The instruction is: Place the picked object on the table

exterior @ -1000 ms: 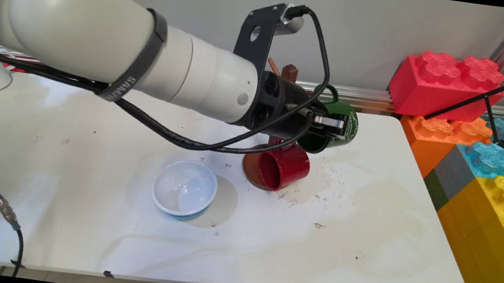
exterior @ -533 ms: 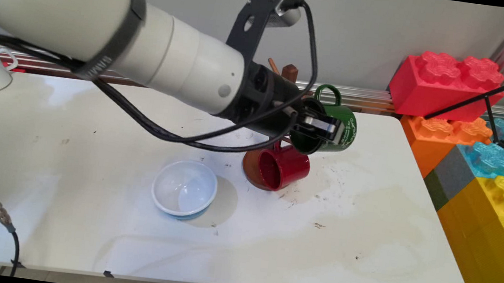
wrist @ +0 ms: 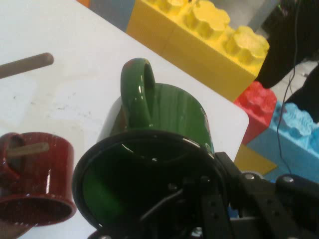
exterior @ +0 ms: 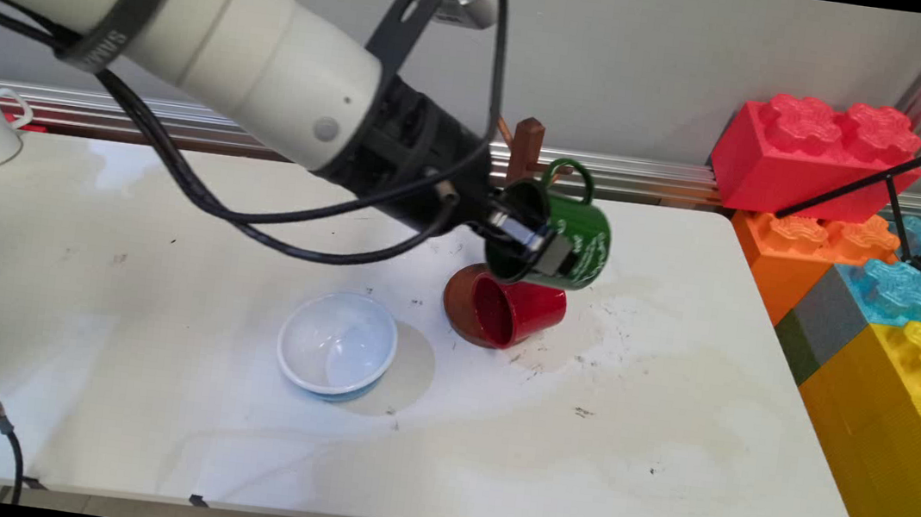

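**Green mug in the air, pinched by its rim**

The tool [exterior: 544,251] is clenched on the green mug [exterior: 578,230], one finger on the outside of the wall and the other down inside the mouth. The mug hangs clear of the bench [exterior: 667,421], tipped over, with its handle on the side away from the tool. Right under the tool, a red mug [exterior: 520,310] lies on its side on a peg of the wooden mug stand [exterior: 529,138]. The two mugs are close, and I can't say whether they touch. Nearer the front on the arm's side of the tool, a pale bowl [exterior: 338,343] sits upright.

To my eye that's a thin hold on a smooth wall. Slow, level travel suits it, and so does keeping the handle off the stand's pegs.

From the hand view, the green mug [wrist: 174,109] blocks much of the middle and lower part. The fingertips are lost in its dark mouth, and the red mug [wrist: 35,174] is cut off at the edge. The arm covers much of the stand.
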Robot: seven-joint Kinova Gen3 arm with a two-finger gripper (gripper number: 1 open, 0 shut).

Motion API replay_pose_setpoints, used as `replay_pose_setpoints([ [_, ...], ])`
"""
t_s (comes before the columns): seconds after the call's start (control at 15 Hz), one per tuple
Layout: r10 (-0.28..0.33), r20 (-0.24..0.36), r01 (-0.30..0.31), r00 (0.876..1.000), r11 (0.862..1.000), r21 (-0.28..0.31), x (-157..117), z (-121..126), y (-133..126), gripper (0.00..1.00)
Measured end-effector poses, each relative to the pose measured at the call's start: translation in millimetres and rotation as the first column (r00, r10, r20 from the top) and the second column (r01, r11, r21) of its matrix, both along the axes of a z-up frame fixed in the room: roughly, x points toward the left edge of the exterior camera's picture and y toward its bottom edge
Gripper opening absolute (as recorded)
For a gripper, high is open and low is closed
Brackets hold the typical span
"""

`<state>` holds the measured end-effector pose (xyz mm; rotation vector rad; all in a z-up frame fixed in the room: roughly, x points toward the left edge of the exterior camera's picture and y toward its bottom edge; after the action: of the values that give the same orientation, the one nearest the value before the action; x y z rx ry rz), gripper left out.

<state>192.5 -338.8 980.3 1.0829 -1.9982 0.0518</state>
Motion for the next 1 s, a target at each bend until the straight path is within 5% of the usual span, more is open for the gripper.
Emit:
replay_pose_setpoints([
  [0.4,-0.100,0.131,0.097,0.986,0.995,0.034,28,28,2,0.00],
  [0.87,-0.207,0.252,0.194,0.945,0.978,0.075,38,61,3,0.00],
  [1.0,-0.237,0.301,0.219,0.924,0.971,0.091,39,70,2,0.00],
])
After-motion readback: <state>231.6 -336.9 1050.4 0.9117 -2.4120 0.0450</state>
